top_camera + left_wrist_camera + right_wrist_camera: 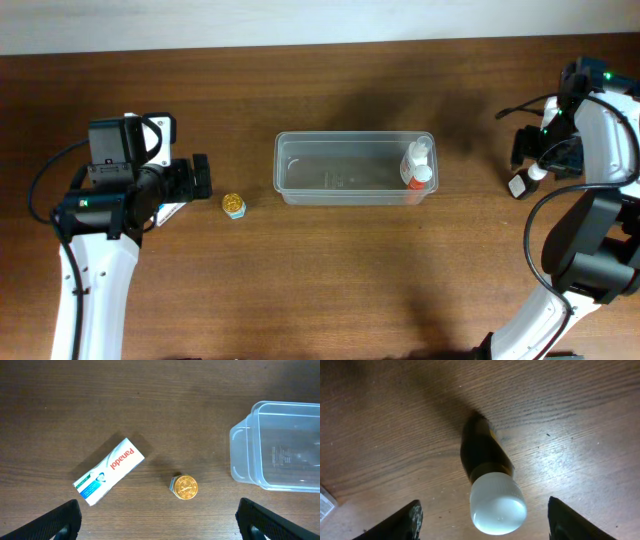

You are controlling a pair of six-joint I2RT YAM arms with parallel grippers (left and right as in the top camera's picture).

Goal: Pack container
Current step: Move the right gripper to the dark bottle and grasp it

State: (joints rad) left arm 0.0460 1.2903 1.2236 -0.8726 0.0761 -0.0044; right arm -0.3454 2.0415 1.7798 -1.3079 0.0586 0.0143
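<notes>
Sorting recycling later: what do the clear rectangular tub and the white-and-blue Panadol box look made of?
Clear rectangular tub: likely glossy moulded plastic; the wooden table shows through its walls. White-and-blue Panadol box: probably smooth printed cardboard, judging by crisp folded edges.

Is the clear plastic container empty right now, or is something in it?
Not empty: two white-capped bottles sit at the right end of the container; the rest is bare.
</notes>
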